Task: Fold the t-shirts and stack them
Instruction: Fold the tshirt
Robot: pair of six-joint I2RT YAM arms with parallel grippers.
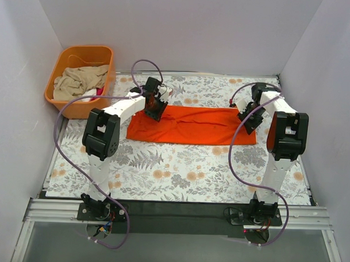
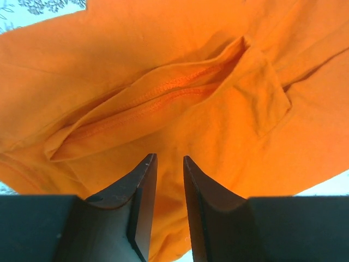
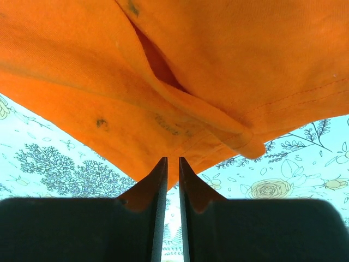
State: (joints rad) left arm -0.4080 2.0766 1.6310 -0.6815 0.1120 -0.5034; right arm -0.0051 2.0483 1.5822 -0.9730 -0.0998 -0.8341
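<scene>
One orange t-shirt [image 1: 192,127], one tub [image 1: 89,48], left tool [image 1: 154,109], right tool [image 1: 248,120].

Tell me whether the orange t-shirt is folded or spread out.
Folded. The orange t-shirt forms a long narrow strip, and both wrist views show its layers lying over each other.

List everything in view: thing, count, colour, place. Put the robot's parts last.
tablecloth: one, white with grey ferns and orange flowers, spread flat before the arms
t-shirt: one, orange-red, lying as a long band across the tablecloth's far half
tub: one, orange, beyond the tablecloth's far left corner
cloth: one heap, beige, inside the tub
cables: two, purple, one along each arm
arms: two, white and black, bases at the near edge
left claw: one, black, at the t-shirt's left end
right claw: one, black, at the t-shirt's right end
</scene>
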